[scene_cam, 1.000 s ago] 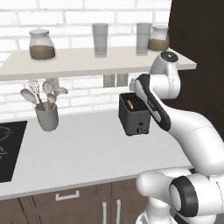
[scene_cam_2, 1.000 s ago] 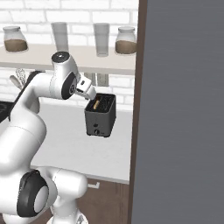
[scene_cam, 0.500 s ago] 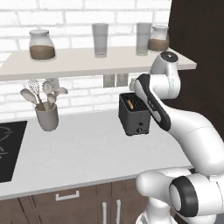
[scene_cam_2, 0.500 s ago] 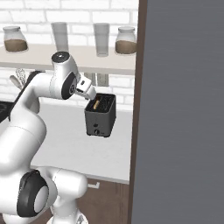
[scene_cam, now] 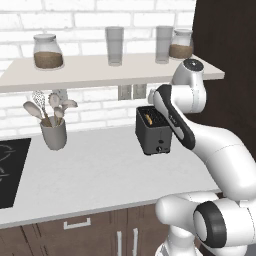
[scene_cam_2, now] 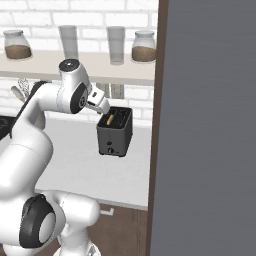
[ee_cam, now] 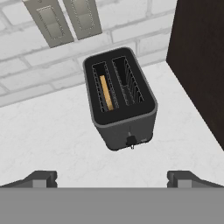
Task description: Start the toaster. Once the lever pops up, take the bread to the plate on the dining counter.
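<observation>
Item: toaster, black 2-slot, on white desk by brick wall, bread sunk in its left slot, right slot bare; nothing has moved vs. a sec ago, so I judge lever not yet pressed, task at step 1. My hand: fingers fully apart, holding nothing, hovering above toaster w/ lever end nearest me, no contact.

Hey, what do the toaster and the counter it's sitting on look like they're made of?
Toaster: looks like matte black plastic or painted metal, with an even dark shell without glare and thin wire guards in the slots. Counter: probably polished stone or laminate, white with faint grey mottling.
</observation>
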